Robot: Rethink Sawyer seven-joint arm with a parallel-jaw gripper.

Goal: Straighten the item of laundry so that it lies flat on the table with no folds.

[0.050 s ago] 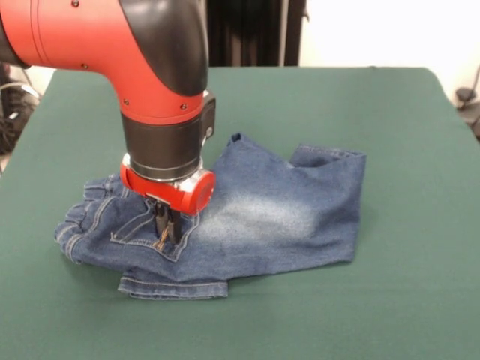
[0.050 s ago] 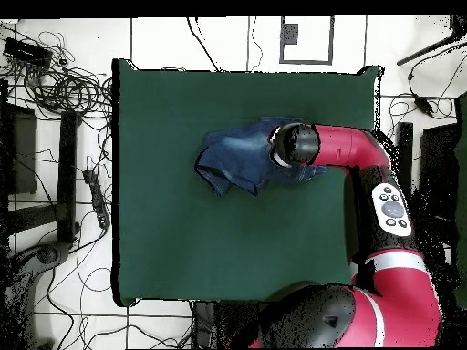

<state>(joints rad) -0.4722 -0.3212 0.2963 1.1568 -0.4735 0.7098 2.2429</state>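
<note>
Under the claw (image 1: 165, 225), folded jeans (image 1: 255, 217) lie on the table (image 1: 405, 300).

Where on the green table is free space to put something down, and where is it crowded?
The table is bare nearly everywhere: the wide stretch between the jeans and the robot-side edge, the strip along the far edge, and the end away from the arm. It is crowded only at the jeans, where the gripper presses down and the arm reaches over.

No readable text, labels, brands or numbers anywhere. Button cluster on the arm's (image 2: 394, 206) grey panel in overhead view too small to make out. Orange stitching on jeans (image 1: 247, 217) pocket is decorative, not lettering.
</note>
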